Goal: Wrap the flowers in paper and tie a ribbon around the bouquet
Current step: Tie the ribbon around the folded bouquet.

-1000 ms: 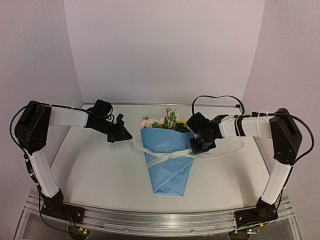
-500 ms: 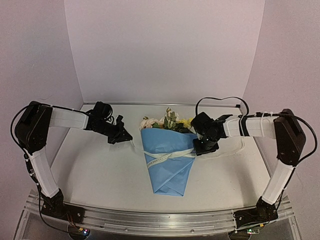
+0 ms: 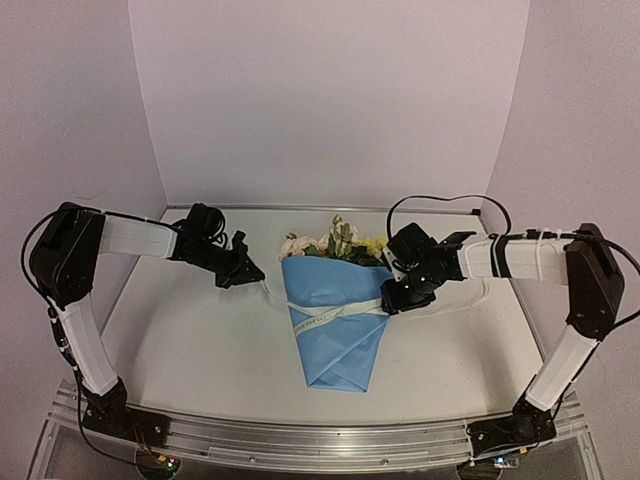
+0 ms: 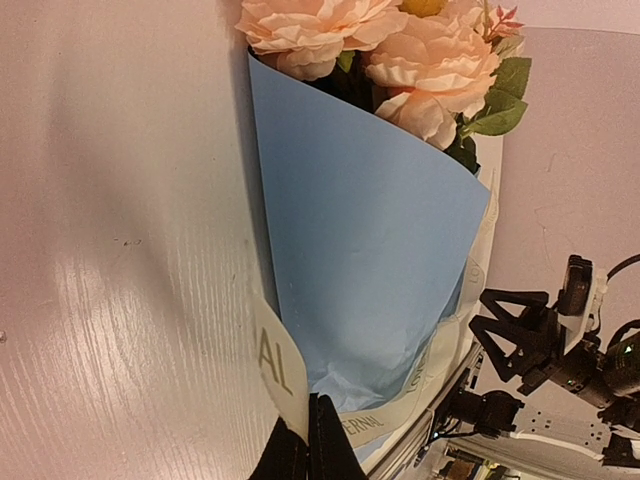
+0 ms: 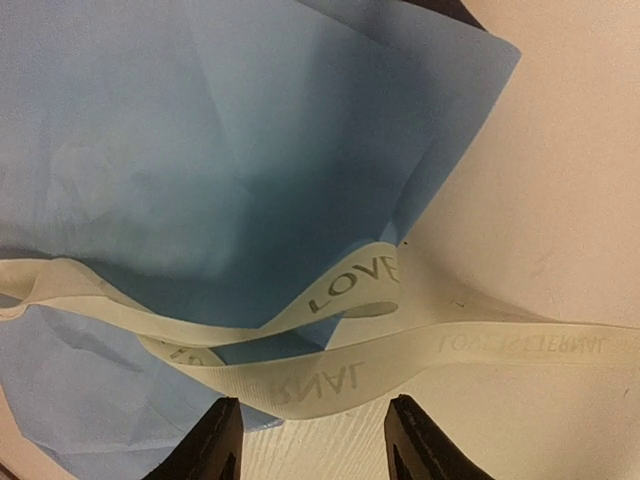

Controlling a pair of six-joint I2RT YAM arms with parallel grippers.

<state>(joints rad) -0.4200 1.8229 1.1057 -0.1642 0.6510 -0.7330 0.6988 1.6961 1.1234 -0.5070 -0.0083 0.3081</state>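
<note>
The bouquet lies mid-table, a light-blue paper cone with its point toward the arms and the flowers at the far end. The off-white ribbon crosses the cone. My left gripper sits just left of the cone, shut on the ribbon's left end, its fingertips pressed together on it. My right gripper hovers at the cone's right edge, open. The lettered ribbon loops loose on the table just ahead of the right gripper, not touched by its fingers.
The ribbon's free tail trails right across the white table under the right arm. A black cable arcs above the right wrist. White walls close in at the back and sides. A metal rail runs along the near edge.
My right gripper has opened and let go of the ribbon, and its arm has shifted slightly right. The left gripper has stayed put, still shut on the ribbon.
</note>
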